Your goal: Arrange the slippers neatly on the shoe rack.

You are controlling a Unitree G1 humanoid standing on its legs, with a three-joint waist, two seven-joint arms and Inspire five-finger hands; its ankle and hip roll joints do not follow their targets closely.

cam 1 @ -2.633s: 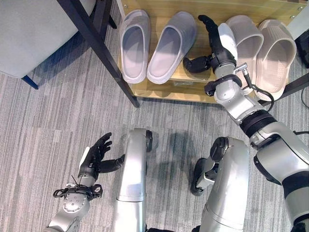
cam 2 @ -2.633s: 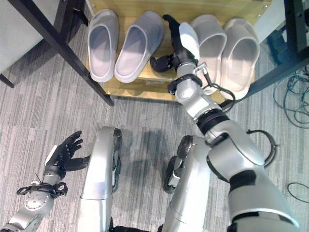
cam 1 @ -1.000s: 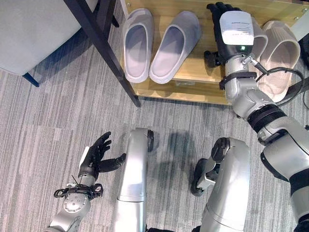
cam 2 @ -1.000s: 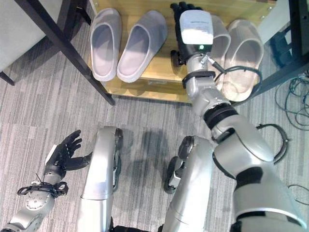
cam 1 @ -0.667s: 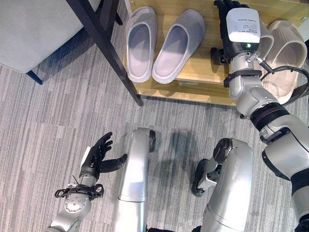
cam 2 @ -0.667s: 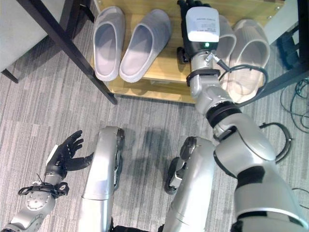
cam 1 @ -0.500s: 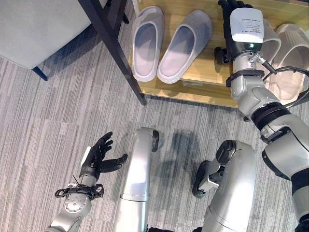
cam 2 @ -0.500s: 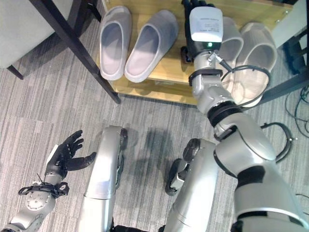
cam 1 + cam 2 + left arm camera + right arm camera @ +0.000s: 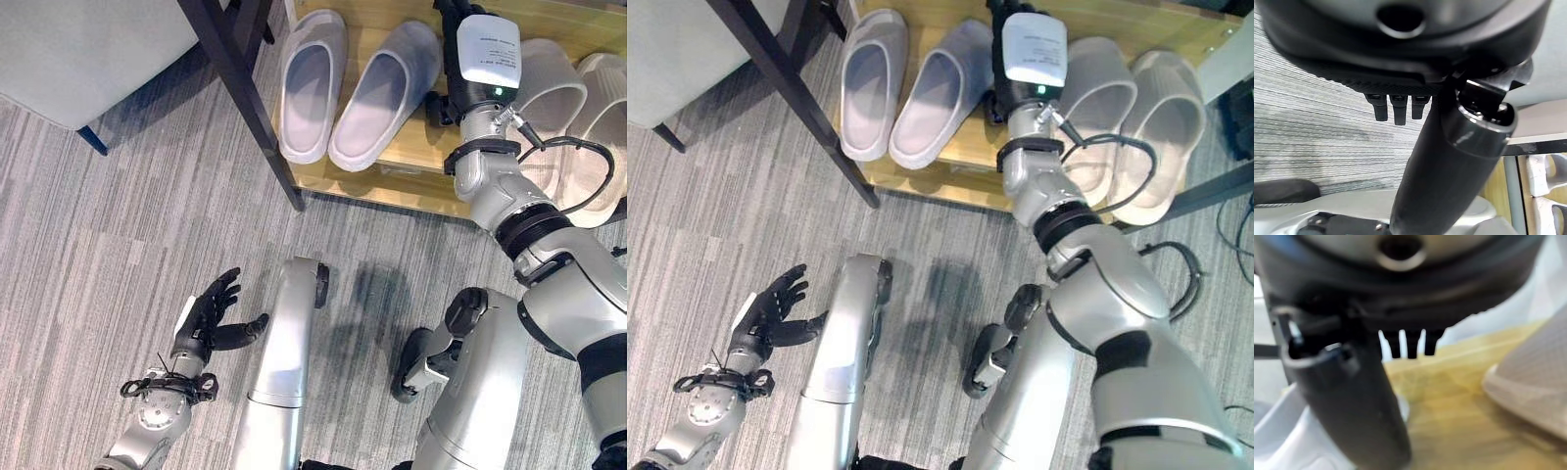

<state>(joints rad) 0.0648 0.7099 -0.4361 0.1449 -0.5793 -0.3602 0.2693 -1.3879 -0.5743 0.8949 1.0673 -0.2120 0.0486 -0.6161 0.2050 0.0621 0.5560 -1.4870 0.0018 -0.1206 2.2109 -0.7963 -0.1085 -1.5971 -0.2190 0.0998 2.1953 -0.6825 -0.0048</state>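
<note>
Four slippers [image 9: 377, 95] on rack [image 9: 421, 147] | right hand [image 9: 1405, 345] open between pairs

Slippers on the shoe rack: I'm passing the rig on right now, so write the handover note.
Right hand: fingers straight, holding nothing, over the shoe rack between the two pairs.
Left hand: open, idle, low over the carpet.
Grey slippers lie side by side on the rack's left, beige slippers side by side on its right.
Done: all four are on the rack.
Left: probably only withdrawing the right arm.
</note>
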